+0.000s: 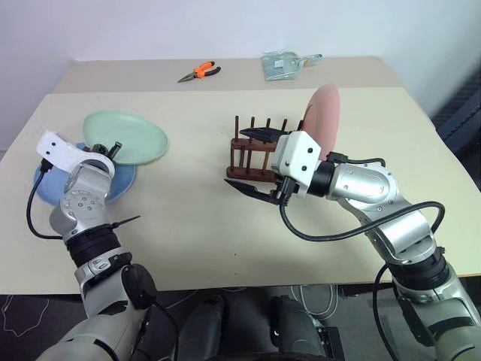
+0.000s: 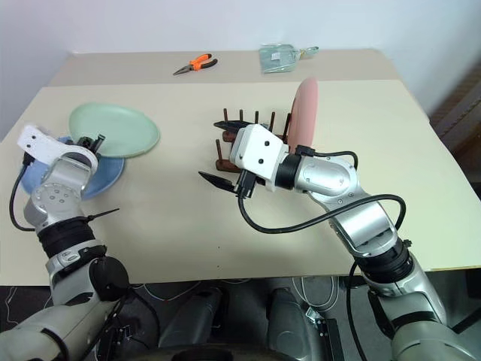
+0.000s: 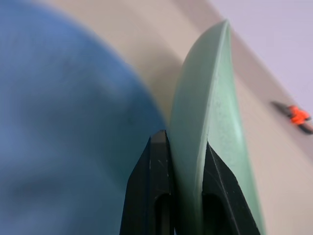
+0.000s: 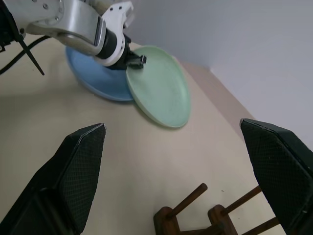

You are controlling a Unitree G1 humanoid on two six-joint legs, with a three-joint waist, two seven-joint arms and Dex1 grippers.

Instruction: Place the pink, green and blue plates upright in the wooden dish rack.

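The table spans most of the head view, a pale top with a second one butted behind it. Of the 3 plates, the pink plate already stands upright at the right end of the dish rack, just right of centre, held on edge between its pegs. The green plate sits at the middle left, one edge resting on the blue plate below it, its near rim raised, probably because it is being lifted.

The left gripper is clenched on that green rim, 1 finger under and 1 over, as the left wrist view shows plainly; gripping the thin edge suits a plate that must end up on edge. The blue plate lies flat beneath and partly behind the left arm, untouched.

The right gripper hangs at centre frame right in front of the rack, its jaws spread wide and holding nothing, 1 finger above the pegs and 1 below; it may be waiting there to steady the rack or receive the plate.

Orange pliers and a clear dustpan lie at the top centre, well away from the work.
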